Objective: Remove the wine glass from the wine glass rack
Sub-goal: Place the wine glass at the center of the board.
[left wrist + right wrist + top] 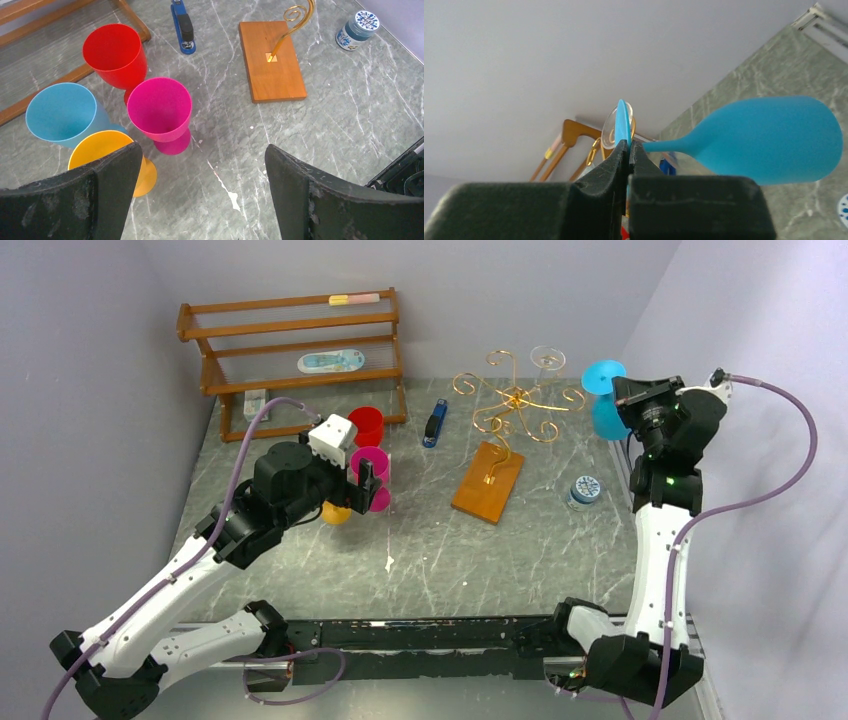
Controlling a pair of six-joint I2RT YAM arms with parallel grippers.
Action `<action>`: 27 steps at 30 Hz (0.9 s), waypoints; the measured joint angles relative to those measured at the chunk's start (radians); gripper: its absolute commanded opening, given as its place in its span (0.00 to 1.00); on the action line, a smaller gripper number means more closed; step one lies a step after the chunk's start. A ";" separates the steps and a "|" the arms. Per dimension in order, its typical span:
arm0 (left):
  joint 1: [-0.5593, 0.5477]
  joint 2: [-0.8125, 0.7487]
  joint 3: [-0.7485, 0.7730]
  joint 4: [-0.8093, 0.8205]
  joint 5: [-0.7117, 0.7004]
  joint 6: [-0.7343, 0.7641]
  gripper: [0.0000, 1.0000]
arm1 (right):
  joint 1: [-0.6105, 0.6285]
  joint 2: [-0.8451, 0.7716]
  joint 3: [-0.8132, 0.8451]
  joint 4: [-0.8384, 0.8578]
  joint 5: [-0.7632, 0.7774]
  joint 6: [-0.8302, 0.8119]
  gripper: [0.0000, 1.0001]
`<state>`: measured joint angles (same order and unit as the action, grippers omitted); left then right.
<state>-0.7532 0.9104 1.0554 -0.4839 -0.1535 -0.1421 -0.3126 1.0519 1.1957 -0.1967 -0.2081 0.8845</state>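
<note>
The gold wire wine glass rack (pixel 515 400) stands at the back middle on its orange-brown wooden base (pixel 488 482); the base also shows in the left wrist view (pixel 272 62). A clear glass (pixel 546 360) hangs at the rack's far right arm. My right gripper (pixel 622 390) is shut on the flat foot (pixel 623 122) of a blue wine glass (pixel 603 400), held in the air just right of the rack, clear of the scroll arms. Its bowl (pixel 769 140) points down. My left gripper (pixel 202 195) is open and empty over the table by the coloured glasses.
Red (pixel 115 50), pink (pixel 160 112), yellow (pixel 105 157) and another blue (pixel 60 115) plastic glass stand together at the left. A brown slatted shelf (pixel 290 350) stands at the back left. A blue stapler (pixel 434 424) and a small blue-lidded jar (pixel 584 490) lie near the rack.
</note>
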 measured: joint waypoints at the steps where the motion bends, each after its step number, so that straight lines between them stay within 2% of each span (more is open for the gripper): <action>1: 0.000 -0.001 0.000 0.000 0.000 0.000 0.97 | 0.000 -0.008 0.004 -0.012 0.007 -0.013 0.00; 14: 0.000 -0.010 0.000 0.000 0.000 0.004 0.97 | 0.040 -0.074 0.155 -0.164 0.046 -0.159 0.00; 23: 0.000 -0.010 0.000 0.000 0.013 0.017 0.97 | 0.142 -0.283 0.061 -0.312 0.093 -0.141 0.00; 27: 0.000 -0.009 0.000 0.002 0.029 0.019 0.97 | 0.180 -0.323 0.063 -0.348 0.092 -0.111 0.00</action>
<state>-0.7532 0.9012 1.0554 -0.4816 -0.1246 -0.1230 -0.1326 0.7292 1.2591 -0.5449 -0.1162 0.7731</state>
